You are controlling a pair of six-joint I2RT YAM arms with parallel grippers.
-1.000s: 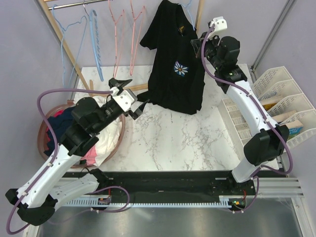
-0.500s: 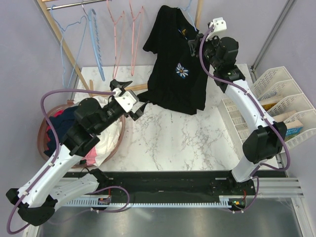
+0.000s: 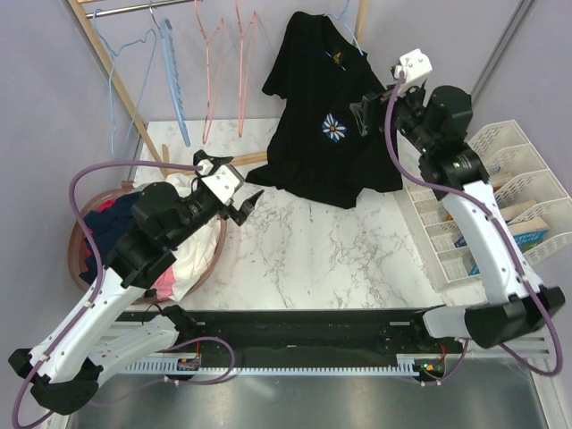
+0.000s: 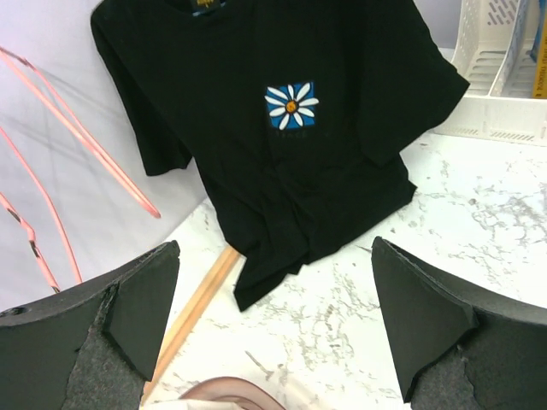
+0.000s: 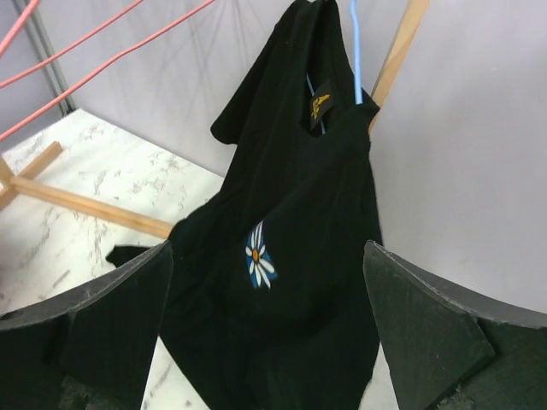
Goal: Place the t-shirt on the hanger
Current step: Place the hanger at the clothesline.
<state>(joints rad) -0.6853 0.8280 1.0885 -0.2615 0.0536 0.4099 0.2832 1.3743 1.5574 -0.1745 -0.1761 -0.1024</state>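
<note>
while both arms reach out over the white marbled table [image 3: 313,250], a round brown basket [image 3: 75,255] heaped with navy, pink and white clothes sits at its left edge. above it, on a slanted wooden rack [image 3: 107,63], two spare light-blue hangers [image 3: 113,80] hang, with two pink wire hangers [image 3: 214,71] just to their right. the left pincer [image 4: 275,248] hovers above the table beside the basket, its jaws wide apart and holding nothing, pointed at the shirt. the black short-sleeved t-shirt [image 3: 322,116] hangs at the back centre on the thin light-blue wire hanger [image 5: 354,51], whose wire rises out of the collar. a white-and-blue daisy print [image 3: 333,128] faces forward, a small yellow emblem [image 3: 338,58] shows at the collar, and the hem is bunched on the table. the right pincer [image 5: 267,248] is raised near the shirt's right edge, jaws spread and gripping nothing. white slotted plastic trays [image 3: 518,179] stand at the far right.
</note>
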